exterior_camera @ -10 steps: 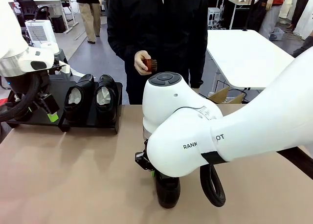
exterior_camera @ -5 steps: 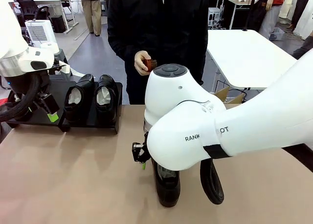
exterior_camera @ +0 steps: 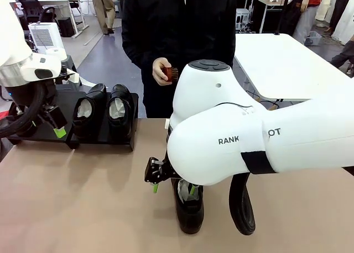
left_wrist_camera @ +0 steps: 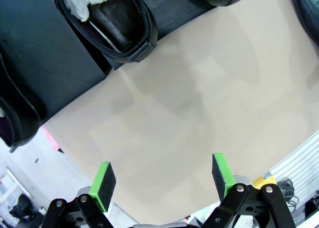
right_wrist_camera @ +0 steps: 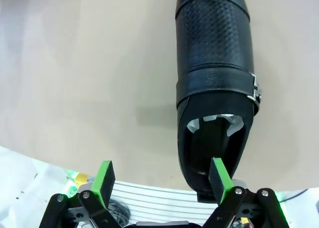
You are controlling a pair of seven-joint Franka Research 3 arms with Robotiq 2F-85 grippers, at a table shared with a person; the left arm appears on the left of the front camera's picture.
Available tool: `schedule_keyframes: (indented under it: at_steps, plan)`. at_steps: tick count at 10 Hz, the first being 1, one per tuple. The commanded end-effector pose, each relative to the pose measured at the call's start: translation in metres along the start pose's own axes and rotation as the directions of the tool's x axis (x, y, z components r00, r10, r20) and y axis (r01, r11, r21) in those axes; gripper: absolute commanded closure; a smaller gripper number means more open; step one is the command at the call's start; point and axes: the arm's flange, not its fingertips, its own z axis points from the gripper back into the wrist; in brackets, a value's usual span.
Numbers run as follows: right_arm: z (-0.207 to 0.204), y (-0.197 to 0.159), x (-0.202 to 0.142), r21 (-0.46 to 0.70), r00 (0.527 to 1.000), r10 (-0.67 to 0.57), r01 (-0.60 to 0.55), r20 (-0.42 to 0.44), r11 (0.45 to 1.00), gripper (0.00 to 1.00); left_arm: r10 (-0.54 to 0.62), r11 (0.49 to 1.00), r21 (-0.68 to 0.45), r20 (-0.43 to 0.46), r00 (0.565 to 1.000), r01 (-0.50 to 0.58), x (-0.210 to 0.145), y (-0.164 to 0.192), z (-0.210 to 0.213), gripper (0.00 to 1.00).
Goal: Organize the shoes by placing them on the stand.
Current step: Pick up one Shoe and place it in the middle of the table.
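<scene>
The right gripper (right_wrist_camera: 158,180) hangs spread wide over a black shoe (right_wrist_camera: 215,83) lying on the tan surface (right_wrist_camera: 84,63), one green pad dipping at the rim of the shoe's heel opening, the other standing clear over bare surface to the side. Nothing is pinched. In the wrist view the shoe's long axis runs straight away from the gripper, heel nearest and toe farthest, so the gripper sits off-centre from that line and any fresh grasp looks to need a sideways shift toward the shoe. In the front view the right gripper (exterior_camera: 172,184) sits under its own bulky white arm, just above the shoe (exterior_camera: 189,209).

Beyond and to that gripper's left, two more shoes (exterior_camera: 105,112) already rest side by side on the black stand (exterior_camera: 38,132). The left gripper (left_wrist_camera: 163,175), also spread and holding nothing, hovers close by the stand (left_wrist_camera: 45,63). That arm is nearer the rack; the right is nearer the loose shoe. A person's hand (exterior_camera: 160,70) at the far side holds a small brush (exterior_camera: 170,73).
</scene>
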Motion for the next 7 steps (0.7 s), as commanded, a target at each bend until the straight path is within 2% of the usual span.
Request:
schedule_keyframes:
  at_steps: [1,7]
  plan:
    - [-0.0045,0.0004,0.0074,-0.005,0.998,-0.055,0.055,0.026,0.998,0.0,0.011,1.0,-0.001,0.016,1.0,-0.011,-0.0032,-0.0008,-0.0007,0.0]
    - [-0.0045,0.0004,0.0074,-0.005,0.998,-0.055,0.055,0.026,0.998,0.0,0.011,1.0,-0.001,0.016,1.0,-0.011,-0.0032,-0.0008,-0.0007,0.0]
